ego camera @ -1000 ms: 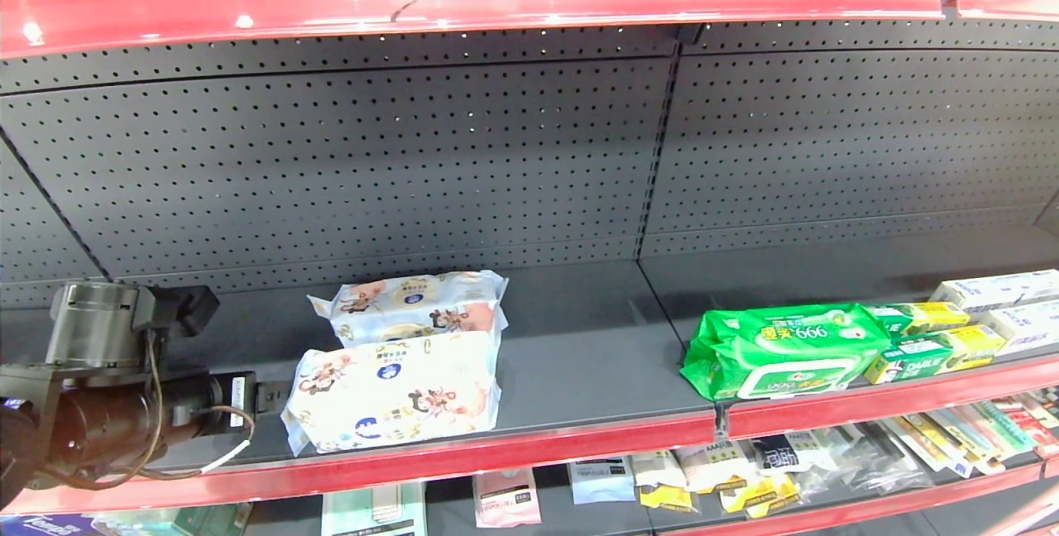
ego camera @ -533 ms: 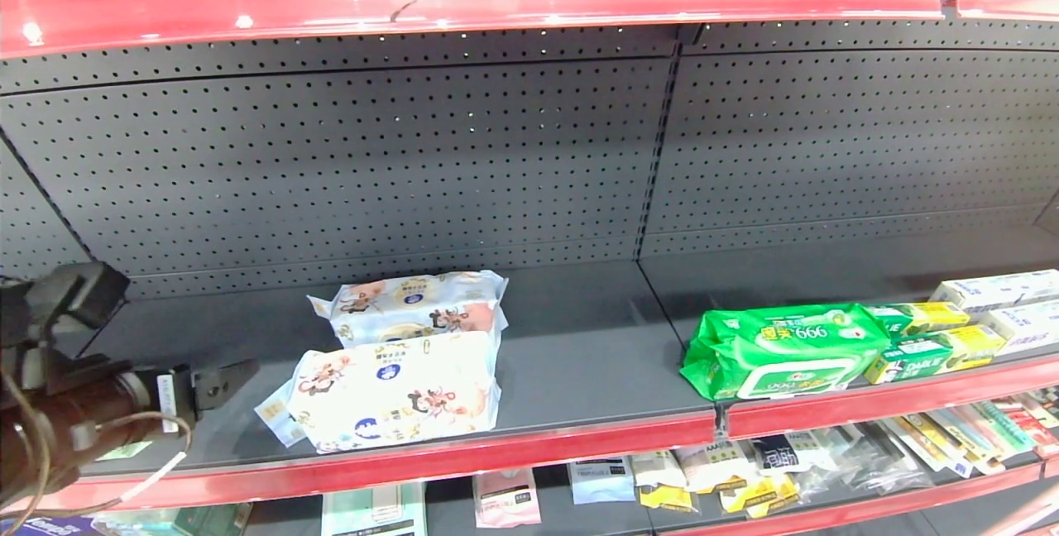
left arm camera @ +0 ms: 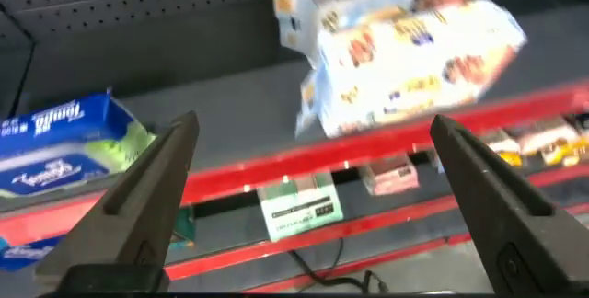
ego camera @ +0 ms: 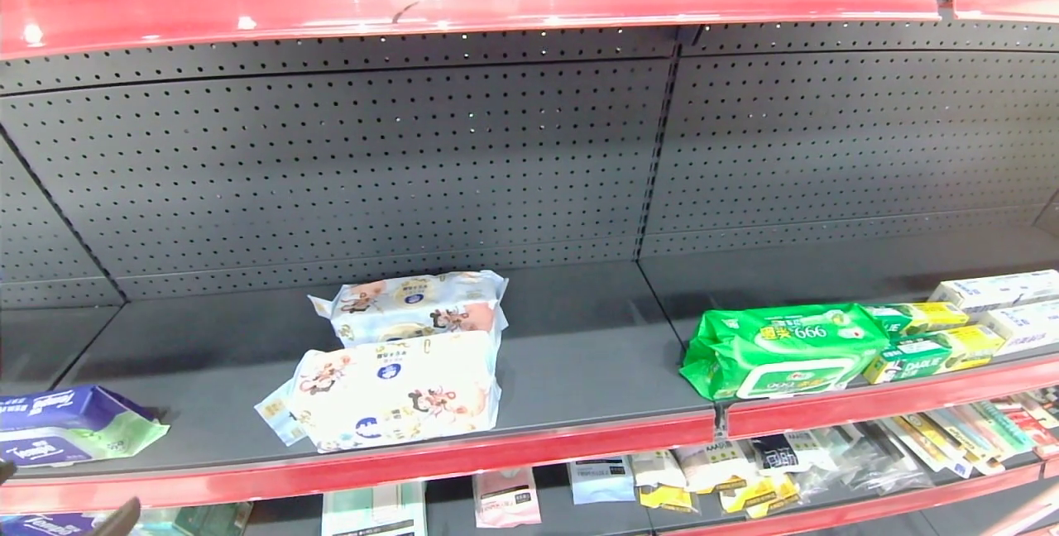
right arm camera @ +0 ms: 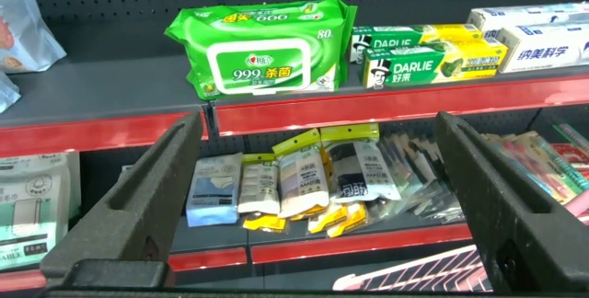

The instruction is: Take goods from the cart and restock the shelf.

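Observation:
Two white cartoon-printed packs lie on the grey shelf (ego camera: pixel 579 354), the front pack (ego camera: pixel 395 391) by the red edge and the rear pack (ego camera: pixel 414 307) behind it. A blue pack (ego camera: pixel 70 424) lies at the shelf's far left. My left gripper (left arm camera: pixel 315 123) is open and holds nothing, in front of the shelf edge, with the white packs (left arm camera: pixel 414 54) and the blue pack (left arm camera: pixel 69 142) beyond it. My right gripper (right arm camera: pixel 319 119) is open with nothing in it, facing the green wipes pack (right arm camera: pixel 262 45) from in front of the shelf.
Toothpaste boxes (ego camera: pixel 935 346) and white boxes (ego camera: pixel 1005 296) sit right of the green wipes pack (ego camera: pixel 782 346). Small hanging goods (right arm camera: pixel 304 183) fill the lower shelf. A red wire corner of the cart (right arm camera: pixel 414 275) shows low down. Bare shelf lies between the white and green packs.
My left arm has pulled back from the front white pack, up and to the bottom-left corner of the head view. The blue pack it hid at the far left now shows.

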### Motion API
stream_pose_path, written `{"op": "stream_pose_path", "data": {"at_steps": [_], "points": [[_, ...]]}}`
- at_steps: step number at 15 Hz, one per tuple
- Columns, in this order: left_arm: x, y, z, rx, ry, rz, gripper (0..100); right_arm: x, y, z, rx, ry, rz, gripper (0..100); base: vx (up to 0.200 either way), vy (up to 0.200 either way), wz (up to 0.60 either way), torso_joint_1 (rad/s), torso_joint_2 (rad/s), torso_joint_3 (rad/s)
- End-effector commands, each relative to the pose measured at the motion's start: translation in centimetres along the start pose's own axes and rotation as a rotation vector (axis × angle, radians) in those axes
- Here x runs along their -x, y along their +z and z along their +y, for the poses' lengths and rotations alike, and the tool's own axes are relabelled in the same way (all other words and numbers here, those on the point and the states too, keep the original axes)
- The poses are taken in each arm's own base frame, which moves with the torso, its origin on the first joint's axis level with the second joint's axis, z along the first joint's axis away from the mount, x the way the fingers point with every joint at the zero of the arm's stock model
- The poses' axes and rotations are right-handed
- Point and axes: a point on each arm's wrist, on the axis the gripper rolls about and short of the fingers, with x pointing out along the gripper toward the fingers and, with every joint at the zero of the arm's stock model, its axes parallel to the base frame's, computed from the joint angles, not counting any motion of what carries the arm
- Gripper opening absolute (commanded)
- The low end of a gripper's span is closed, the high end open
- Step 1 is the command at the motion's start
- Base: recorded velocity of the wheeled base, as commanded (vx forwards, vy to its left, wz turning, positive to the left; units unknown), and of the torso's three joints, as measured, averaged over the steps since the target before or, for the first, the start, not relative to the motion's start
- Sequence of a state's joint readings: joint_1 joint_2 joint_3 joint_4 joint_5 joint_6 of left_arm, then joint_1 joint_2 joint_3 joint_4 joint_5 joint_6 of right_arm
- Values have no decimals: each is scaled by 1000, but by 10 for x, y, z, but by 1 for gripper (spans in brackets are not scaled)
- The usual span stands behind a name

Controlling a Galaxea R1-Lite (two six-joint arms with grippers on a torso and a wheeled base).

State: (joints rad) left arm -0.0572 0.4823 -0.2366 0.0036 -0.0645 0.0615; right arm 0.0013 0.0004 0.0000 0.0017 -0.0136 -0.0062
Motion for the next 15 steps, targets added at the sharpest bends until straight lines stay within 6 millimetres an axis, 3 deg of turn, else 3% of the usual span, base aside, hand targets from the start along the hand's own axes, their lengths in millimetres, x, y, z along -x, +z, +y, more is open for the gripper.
{"op": "stream_pose_path", "data": {"at_steps": [1,8,12,15], "points": [[41,-58,-7,-57,13,-89,100,0,0,0,1,9,-1,100,0,0,0,0,0,0],[41,-67,-8,-33,74,-138,100,0,0,0,2,2,1,100,0,0,0,0,0,0],[41,-68,-8,-32,77,-137,100,0,0,0,2,0,1,100,0,0,600,1,1,4],[41,-68,-8,-29,77,-138,100,0,0,0,3,-1,1,100,0,0,0,0,0,0]]}}
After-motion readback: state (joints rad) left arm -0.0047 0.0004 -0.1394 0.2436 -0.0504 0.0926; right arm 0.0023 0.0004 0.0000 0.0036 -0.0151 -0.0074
